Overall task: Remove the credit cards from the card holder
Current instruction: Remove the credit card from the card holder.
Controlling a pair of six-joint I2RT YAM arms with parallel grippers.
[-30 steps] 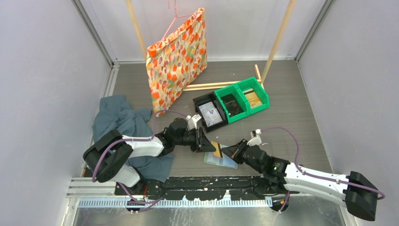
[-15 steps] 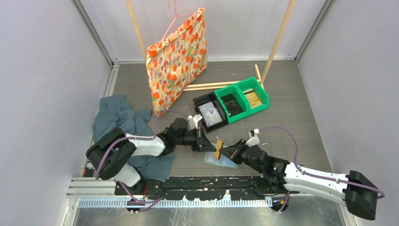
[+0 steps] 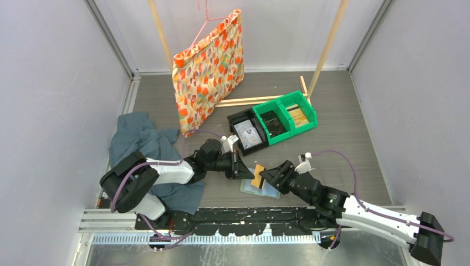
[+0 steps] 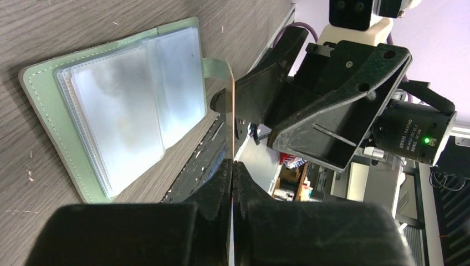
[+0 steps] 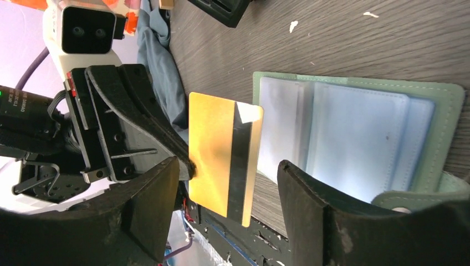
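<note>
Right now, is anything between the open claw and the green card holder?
Yes. The gold card, pinched by the left gripper, stands inside the open right gripper, partly covering the card holder.

Left arm (image 3: 166, 172) folded at the elbow, forearm reaching right, low over the bench (image 3: 343, 138). Left end effector (image 3: 244, 172) pinched closed on the edge of a card (image 3: 258, 176) (held upright). Right arm (image 3: 354, 208) stretched leftward, wrist low. Right end effector (image 3: 270, 178) faces the left one, jaws spread either side of the card.
</note>
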